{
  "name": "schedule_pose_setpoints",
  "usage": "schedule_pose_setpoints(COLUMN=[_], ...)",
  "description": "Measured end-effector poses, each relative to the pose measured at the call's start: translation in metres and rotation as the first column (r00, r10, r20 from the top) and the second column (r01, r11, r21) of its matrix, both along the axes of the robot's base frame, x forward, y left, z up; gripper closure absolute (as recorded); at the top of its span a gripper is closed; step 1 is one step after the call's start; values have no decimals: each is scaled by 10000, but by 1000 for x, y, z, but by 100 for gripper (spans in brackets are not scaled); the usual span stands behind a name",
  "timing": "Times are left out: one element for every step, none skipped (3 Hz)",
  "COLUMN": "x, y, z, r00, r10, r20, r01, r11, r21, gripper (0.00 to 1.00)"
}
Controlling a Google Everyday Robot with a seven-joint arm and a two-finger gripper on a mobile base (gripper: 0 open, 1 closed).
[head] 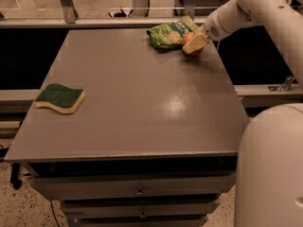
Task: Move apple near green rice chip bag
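Observation:
The red-orange apple [187,41] is at the table's far right, right next to the light green rice chip bag [168,33], which lies by the back edge. My gripper [194,43] reaches in from the right on the white arm and is opening around the apple. Its cream fingers [197,43] cover the apple's right side. The apple sits at or just above the tabletop, touching or almost touching the bag's right end.
A dark green sponge with a yellow base [60,97] lies near the table's left edge. The grey table [142,103] has drawers below its front. A rail runs behind the back edge. The robot's white body [272,169] fills the lower right.

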State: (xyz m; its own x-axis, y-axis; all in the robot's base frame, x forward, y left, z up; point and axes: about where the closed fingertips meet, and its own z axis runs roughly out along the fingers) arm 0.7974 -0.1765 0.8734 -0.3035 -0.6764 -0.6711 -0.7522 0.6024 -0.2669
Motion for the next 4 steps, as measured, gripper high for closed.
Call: schedule_pose_setpoints(x=[0, 0, -1, -14], y=[-1, 0, 0, -10], z=[-4, -6, -5, 7], r00=[10000, 9999, 9999, 10000], r10=[-12, 13, 27, 55], r20=[-97, -153, -155, 55], r01=[12, -13, -27, -57], r11=[10000, 10000, 10000, 9990], r21=[-9, -3, 5, 439], gripper=[14, 0, 0, 0])
